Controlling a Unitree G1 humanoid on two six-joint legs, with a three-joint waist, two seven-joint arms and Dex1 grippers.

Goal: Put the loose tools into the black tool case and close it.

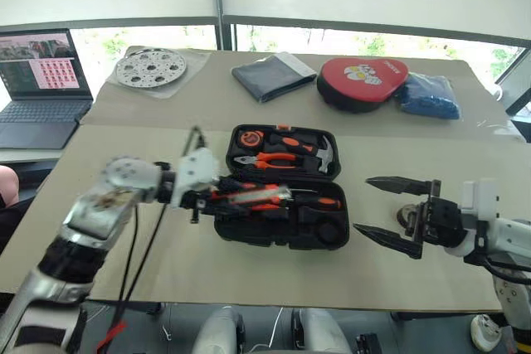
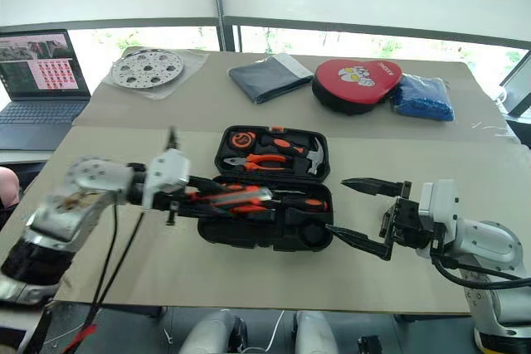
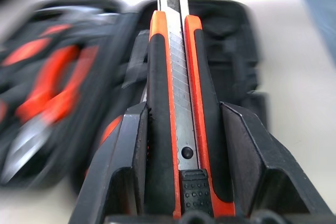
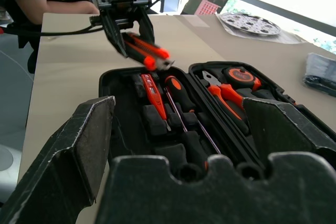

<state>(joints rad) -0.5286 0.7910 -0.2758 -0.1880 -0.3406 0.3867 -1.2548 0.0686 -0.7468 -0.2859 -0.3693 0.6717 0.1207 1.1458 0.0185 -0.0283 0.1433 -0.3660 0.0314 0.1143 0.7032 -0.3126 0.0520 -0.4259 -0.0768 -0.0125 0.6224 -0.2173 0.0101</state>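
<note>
1. While the black tool case (image 1: pixel 282 188) lies open on the worktop (image 1: pixel 415 271), the utility knife (image 4: pixel 147 52) hangs above its near half, clamped in the left end effector (image 4: pixel 126 32).
2. Inside lie a screwdriver (image 4: pixel 178 95) and a slim orange tool (image 4: pixel 152 95).
3. The right end effector (image 1: pixel 398 209), jaws apart and empty, hovers just beside the case.

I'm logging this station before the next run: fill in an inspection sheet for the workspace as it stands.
Surface: beige table.
Job's things: black tool case lies open; utility knife held above it.
Clutter: perforated disc, grey pouch, red pad, blue bag.
Grippers: left pincer shut on the knife; right pincer open, empty.
Cables: black leads hang from left arm.
Surroundings: laptop, windows.
</note>
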